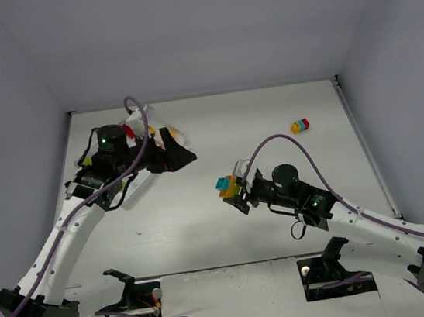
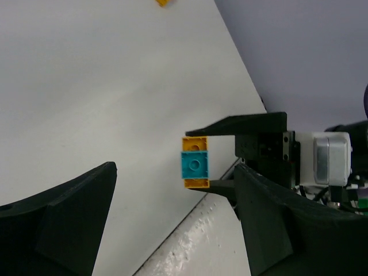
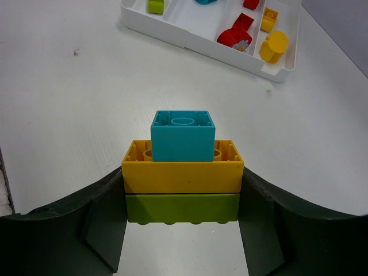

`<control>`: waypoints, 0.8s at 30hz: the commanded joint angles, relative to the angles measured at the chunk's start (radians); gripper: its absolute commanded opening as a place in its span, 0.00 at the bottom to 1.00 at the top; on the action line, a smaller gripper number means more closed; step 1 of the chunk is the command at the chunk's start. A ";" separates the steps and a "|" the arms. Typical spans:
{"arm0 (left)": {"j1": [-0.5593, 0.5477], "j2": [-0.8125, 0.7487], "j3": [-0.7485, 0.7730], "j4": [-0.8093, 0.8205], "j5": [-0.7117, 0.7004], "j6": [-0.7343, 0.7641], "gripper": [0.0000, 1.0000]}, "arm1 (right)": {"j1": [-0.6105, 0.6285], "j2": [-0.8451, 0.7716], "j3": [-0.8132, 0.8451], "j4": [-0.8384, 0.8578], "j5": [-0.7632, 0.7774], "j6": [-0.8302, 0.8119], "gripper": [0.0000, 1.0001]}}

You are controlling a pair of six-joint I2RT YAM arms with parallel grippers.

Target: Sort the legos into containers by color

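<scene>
**Sorting partly done; one three-colour stack in the air, one cluster waiting**

- The right gripper [image 1: 236,193] is clamping a joined stack [image 3: 183,167] by its sides and holding it above the middle of the table [image 1: 215,119]. The stack is a lime green brick at the bottom, a yellow one on it and a small teal one on top. It is sitting square between the fingers, clear of the surface.
- The left gripper [image 1: 176,149] is moving over bare table, just right of the tray [image 3: 190,41] at the far left. The left wrist view is showing its fingers wide apart with nothing between them.
- The tray is already carrying sorted pieces. The right wrist view is catching a lime green brick [image 3: 155,6] in one compartment, a teal one [image 3: 204,2] in the next, then red pieces [image 3: 236,35], then yellow pieces [image 3: 273,45]. The far ends of the compartments are running out of frame, so no full count.
- A small mixed cluster [image 1: 299,126], red, yellow and a touch of blue, is lying on the table far right, well apart from both arms and the tray.

Judgement: the task is looking well past halfway. The held stack is needing to be pulled apart into three colours, probably with the empty left gripper helping, and each brick dropped in its own compartment. The far-right cluster is waiting for the same treatment.
</scene>
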 commanded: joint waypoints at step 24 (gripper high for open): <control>-0.357 0.279 0.126 -0.047 -0.147 -0.017 0.64 | 0.011 0.007 0.003 0.114 0.036 -0.018 0.01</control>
